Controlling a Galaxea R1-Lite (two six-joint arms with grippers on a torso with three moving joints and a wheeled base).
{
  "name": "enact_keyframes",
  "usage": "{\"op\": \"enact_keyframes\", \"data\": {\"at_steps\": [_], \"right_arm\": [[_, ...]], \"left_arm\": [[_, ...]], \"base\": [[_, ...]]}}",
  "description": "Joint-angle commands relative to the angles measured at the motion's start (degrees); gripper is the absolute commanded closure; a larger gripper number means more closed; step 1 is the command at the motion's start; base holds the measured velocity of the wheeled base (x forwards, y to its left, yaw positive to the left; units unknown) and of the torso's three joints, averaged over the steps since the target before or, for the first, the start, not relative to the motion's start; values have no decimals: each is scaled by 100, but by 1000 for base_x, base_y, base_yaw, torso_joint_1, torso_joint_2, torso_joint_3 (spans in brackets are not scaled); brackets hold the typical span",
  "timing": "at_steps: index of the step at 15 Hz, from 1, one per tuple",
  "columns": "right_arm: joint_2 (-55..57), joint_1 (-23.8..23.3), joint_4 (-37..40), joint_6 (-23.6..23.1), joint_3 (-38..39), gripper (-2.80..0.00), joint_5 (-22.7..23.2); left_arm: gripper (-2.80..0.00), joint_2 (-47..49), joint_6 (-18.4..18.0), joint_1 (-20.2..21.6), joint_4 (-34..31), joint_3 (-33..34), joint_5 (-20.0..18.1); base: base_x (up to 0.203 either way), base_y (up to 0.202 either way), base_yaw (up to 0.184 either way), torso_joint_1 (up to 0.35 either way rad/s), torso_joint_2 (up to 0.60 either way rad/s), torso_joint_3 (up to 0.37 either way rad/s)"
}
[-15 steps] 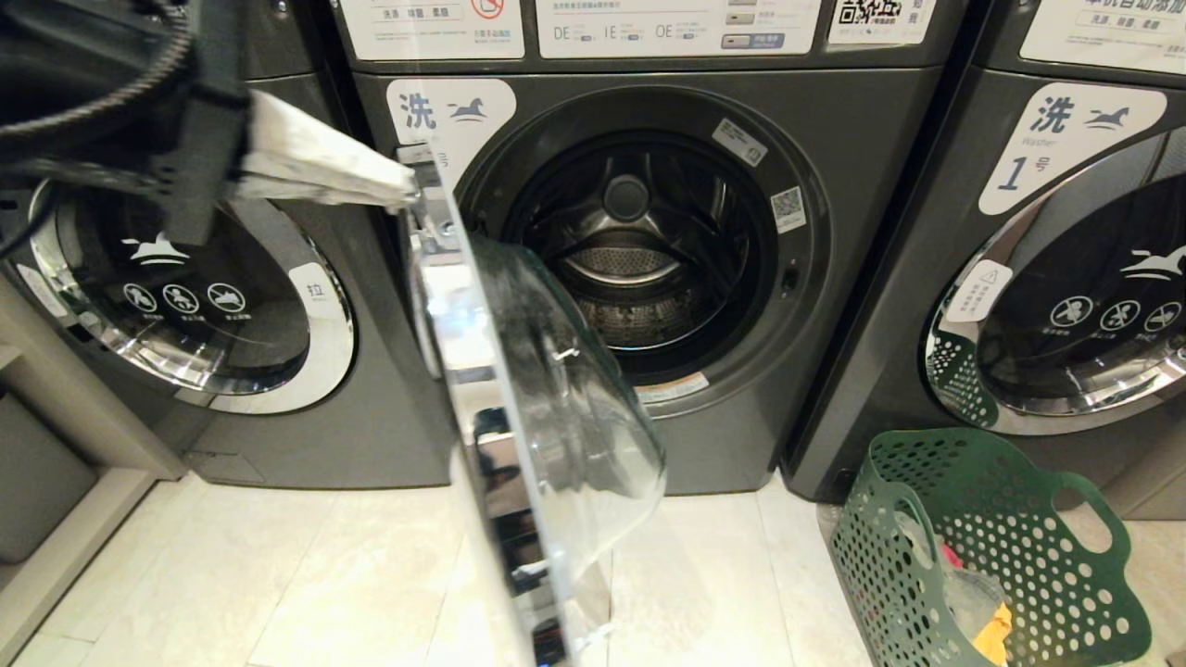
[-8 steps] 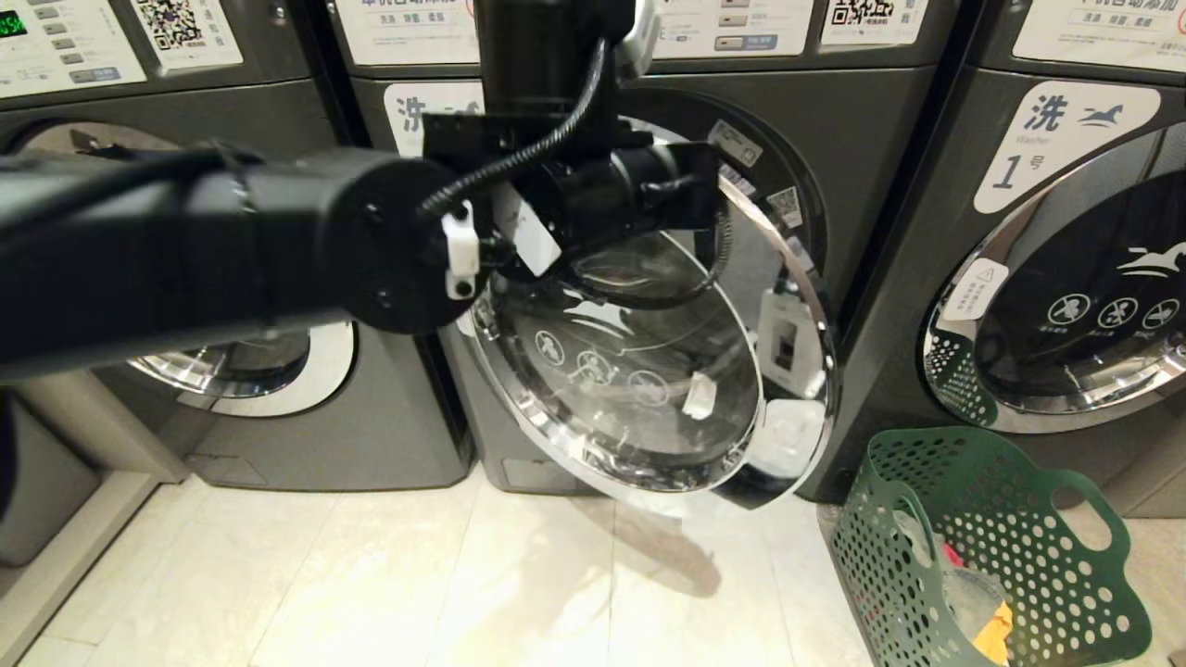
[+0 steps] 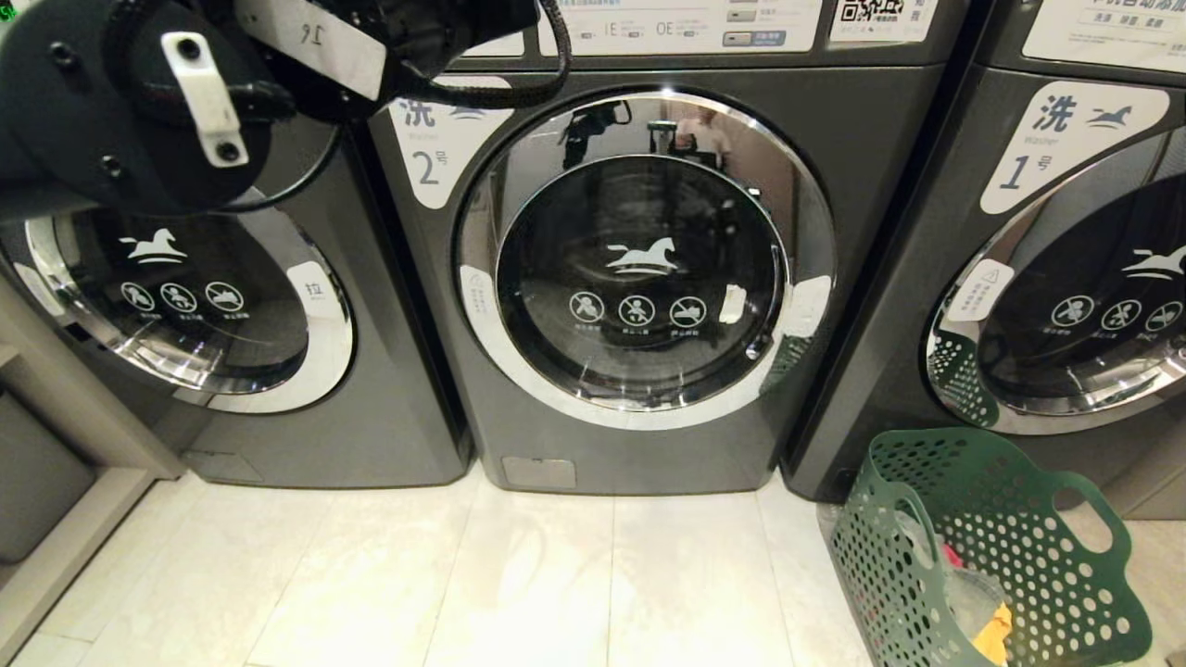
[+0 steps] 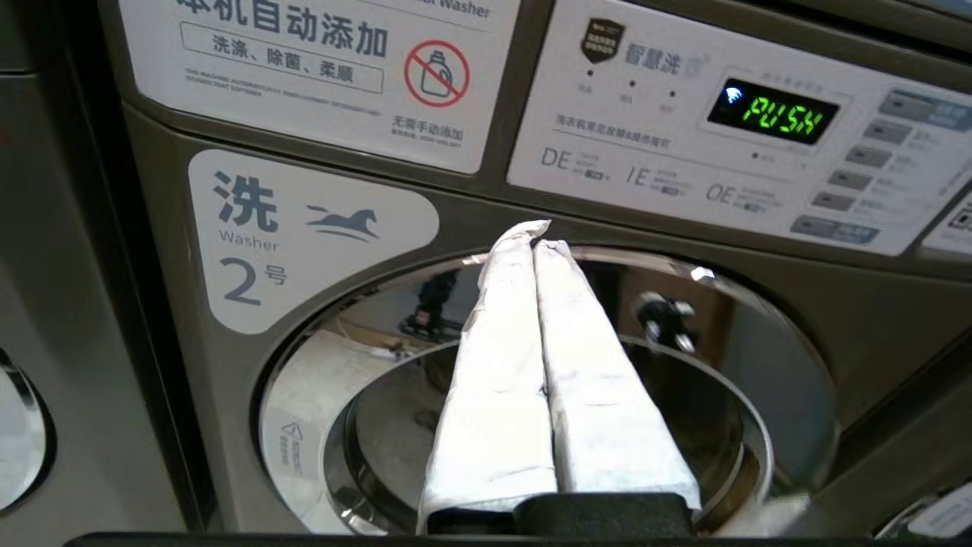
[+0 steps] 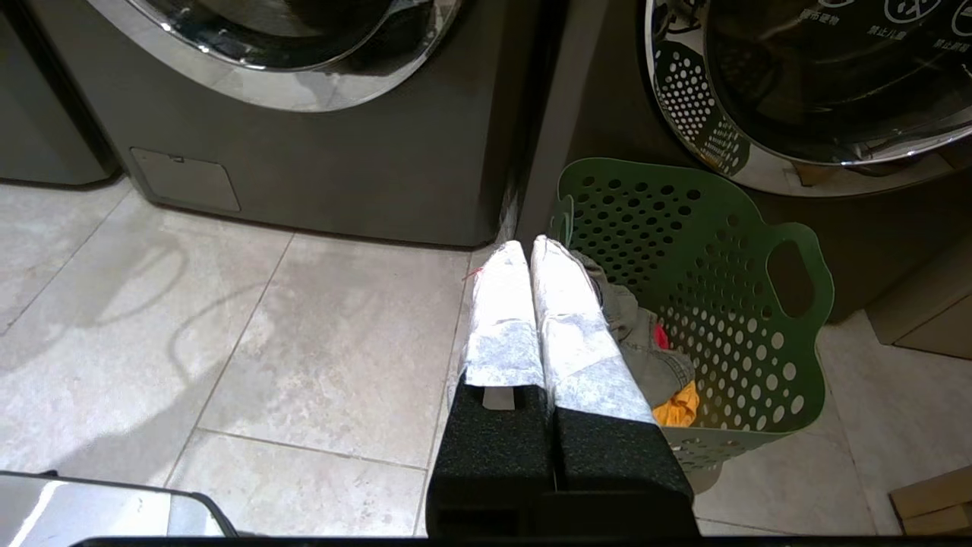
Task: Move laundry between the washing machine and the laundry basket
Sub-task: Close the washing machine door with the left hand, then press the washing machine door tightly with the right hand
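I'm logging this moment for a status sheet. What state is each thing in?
washing machine: door shut, display reads PUSH
laundry basket: upright on floor, clothes inside
left gripper: shut, empty, raised before machine 2's door
right gripper: shut, empty, beside the basket

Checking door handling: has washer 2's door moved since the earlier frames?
Yes. The door has swung from wide open to shut flush against the washer front; the basket stayed put.
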State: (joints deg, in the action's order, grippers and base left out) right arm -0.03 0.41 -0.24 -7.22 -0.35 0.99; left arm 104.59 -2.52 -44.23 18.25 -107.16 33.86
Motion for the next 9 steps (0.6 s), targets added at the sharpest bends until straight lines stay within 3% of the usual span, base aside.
{"op": "enact_keyframes", "data": {"at_steps": [1,3,5,9], "right_arm": [[241,1,143,-4,-588,0,2],[1188,4,335,80,-1639,0,47],[2997,16,371,341,-2984,0,290],[6598,90,-237,707,-4534,0,1458]], "left_arm": [[0,-194,11,-3,-49,356,-30],[0,-205,67,58,-36,921,-193],[0,-26,102,118,-11,1197,-661],[0,257,88,72,4,1154,-719]], "base": [[0,0,0,0,0,0],[0,0,0,0,0,0],[0,0,0,0,0,0],[0,0,0,0,0,0]]}}
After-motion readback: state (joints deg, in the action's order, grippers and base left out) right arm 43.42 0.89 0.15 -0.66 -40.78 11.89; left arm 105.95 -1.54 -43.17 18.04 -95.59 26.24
